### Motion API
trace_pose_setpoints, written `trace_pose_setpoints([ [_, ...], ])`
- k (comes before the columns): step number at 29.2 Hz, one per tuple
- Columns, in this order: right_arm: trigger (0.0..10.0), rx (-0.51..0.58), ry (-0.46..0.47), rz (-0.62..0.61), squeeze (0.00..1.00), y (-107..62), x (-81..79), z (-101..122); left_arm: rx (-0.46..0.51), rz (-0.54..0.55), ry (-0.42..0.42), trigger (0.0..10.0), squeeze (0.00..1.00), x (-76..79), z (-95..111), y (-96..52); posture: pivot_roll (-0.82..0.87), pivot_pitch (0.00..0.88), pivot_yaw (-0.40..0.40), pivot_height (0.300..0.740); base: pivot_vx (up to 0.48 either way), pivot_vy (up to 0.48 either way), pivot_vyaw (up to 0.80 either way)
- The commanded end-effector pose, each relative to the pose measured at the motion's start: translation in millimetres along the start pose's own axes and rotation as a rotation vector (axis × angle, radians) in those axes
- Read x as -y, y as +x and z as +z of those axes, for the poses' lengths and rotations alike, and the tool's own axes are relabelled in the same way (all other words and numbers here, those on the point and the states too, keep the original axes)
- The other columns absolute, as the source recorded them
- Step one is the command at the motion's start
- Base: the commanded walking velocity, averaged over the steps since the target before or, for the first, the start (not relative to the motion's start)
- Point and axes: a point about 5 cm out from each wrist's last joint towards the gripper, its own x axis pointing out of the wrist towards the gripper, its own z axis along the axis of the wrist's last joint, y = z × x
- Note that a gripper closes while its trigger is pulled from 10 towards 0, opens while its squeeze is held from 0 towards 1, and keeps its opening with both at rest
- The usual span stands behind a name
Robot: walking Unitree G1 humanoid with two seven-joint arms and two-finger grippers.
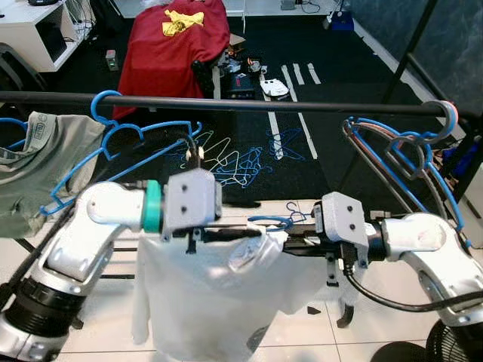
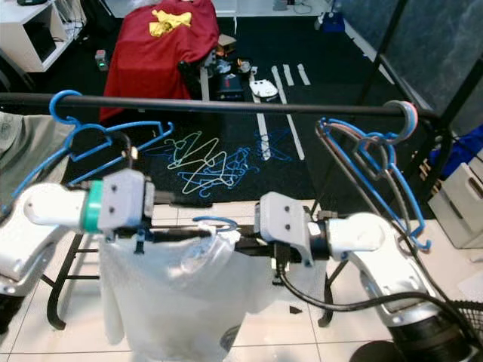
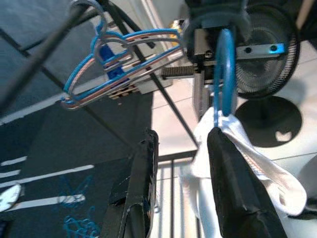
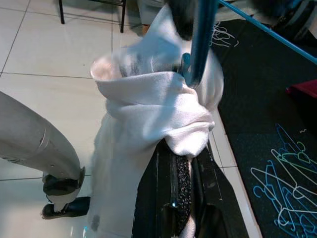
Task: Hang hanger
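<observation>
My right gripper [image 4: 181,163] clamps the shirted hanger [image 1: 270,222]; left gripper [image 3: 181,148] open beside it; rail [image 1: 226,103] lies above, hook needs lifting

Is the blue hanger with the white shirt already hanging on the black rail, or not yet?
Not yet. The blue hanger with the white shirt sits below the black rail, its hook free.

No legible text; label on grey shirt [image 1: 36,130] too small.

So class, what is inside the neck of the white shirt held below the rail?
A blue plastic hanger's hook pokes out of the white cotton shirt; the fabric covers the hanger's shoulders.
</observation>
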Motion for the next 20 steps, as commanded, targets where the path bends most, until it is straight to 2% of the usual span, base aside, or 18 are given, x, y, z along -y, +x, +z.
trace_pose_setpoints([
  [1, 0.0, 0.002, -0.001, -0.021, 0.0, -2.9, 1.1, 0, -0.008, 0.003, -0.002, 10.0, 0.0, -0.6, -1, -2.5, -0.06, 0.055, 0.15, 0.74, 0.0, 0.0, 0.0],
  [2, 0.0, 0.002, -0.001, -0.021, 0.0, -2.9, 1.1, 0, -0.008, 0.003, -0.002, 10.0, 0.0, -0.6, -1, -2.5, -0.06, 0.055, 0.15, 0.74, 0.0, 0.0, 0.0],
  [3, 0.0, -0.009, 0.002, -0.027, 0.0, -4.8, 0.6, -2, -0.029, -0.001, 0.005, 10.0, 0.0, -4.4, -2, -7.7, -0.07, 0.056, 0.153, 0.74, 0.0, 0.0, 0.0],
  [4, 0.0, -0.021, 0.011, -0.048, 0.0, -8.5, 0.9, -5, -0.066, -0.064, -0.011, 10.0, 0.0, -4.6, -4, -19.3, -0.06, 0.058, 0.155, 0.74, 0.0, 0.0, 0.0],
  [5, 0.0, -0.021, 0.011, -0.048, 0.0, -8.5, 0.9, -5, -0.066, -0.064, -0.011, 10.0, 0.0, -4.6, -4, -19.3, -0.06, 0.058, 0.155, 0.74, 0.0, 0.0, 0.0],
  [7, 0.0, -0.03, 0.032, -0.117, 0.0, -15.9, 4.0, -9, -0.152, -0.169, -0.048, 10.0, 0.0, -0.9, -10, -41.3, -0.06, 0.058, 0.156, 0.74, 0.0, 0.0, 0.0],
  [10, 0.0, -0.029, 0.039, -0.142, 0.0, -18.0, 5.3, -10, -0.174, -0.191, -0.056, 10.0, 0.0, 1.1, -12, -46.6, -0.06, 0.059, 0.155, 0.74, 0.0, 0.0, 0.0],
  [11, 0.0, -0.022, 0.051, -0.183, 0.0, -19.8, 8.4, -10, -0.182, -0.168, -0.072, 10.0, 0.0, 0.8, -14, -48.7, -0.06, 0.059, 0.155, 0.74, 0.0, 0.0, 0.0],
  [12, 0.0, -0.007, 0.078, -0.244, 0.0, -22.6, 12.3, -9, -0.164, -0.067, -0.114, 10.0, 0.0, -6.5, -14, -48.2, -0.06, 0.059, 0.151, 0.74, 0.0, 0.0, 0.0],
  [14, 0.0, -0.007, 0.078, -0.244, 0.0, -22.6, 12.3, -9, -0.164, -0.067, -0.114, 10.0, 0.0, -6.5, -14, -48.2, -0.06, 0.059, 0.151, 0.74, 0.0, 0.0, 0.0],
  [16, 0.0, 0.023, 0.104, -0.336, 0.0, -26.5, 12.3, -3, -0.092, 0.194, -0.245, 10.0, 0.0, -25.0, -15, -45.9, -0.07, 0.064, 0.155, 0.74, 0.0, 0.0, 0.0],
  [17, 0.0, 0.037, 0.103, -0.369, 0.0, -27.5, 10.8, 0, -0.084, 0.277, -0.293, 10.0, 0.0, -28.0, -18, -43.4, -0.07, 0.065, 0.158, 0.74, 0.0, 0.0, 0.0],
  [18, 0.0, 0.037, 0.103, -0.369, 0.0, -27.5, 10.8, 0, -0.084, 0.277, -0.293, 10.0, 0.0, -28.0, -18, -43.4, -0.07, 0.065, 0.158, 0.74, 0.0, 0.0, 0.0],
  [20, 0.0, 0.066, 0.07, -0.428, 0.0, -27.6, 8.7, 11, -0.115, 0.382, -0.323, 10.0, 0.0, -23.0, -28, -34.4, -0.08, 0.066, 0.162, 0.74, 0.0, 0.0, 0.0],
])
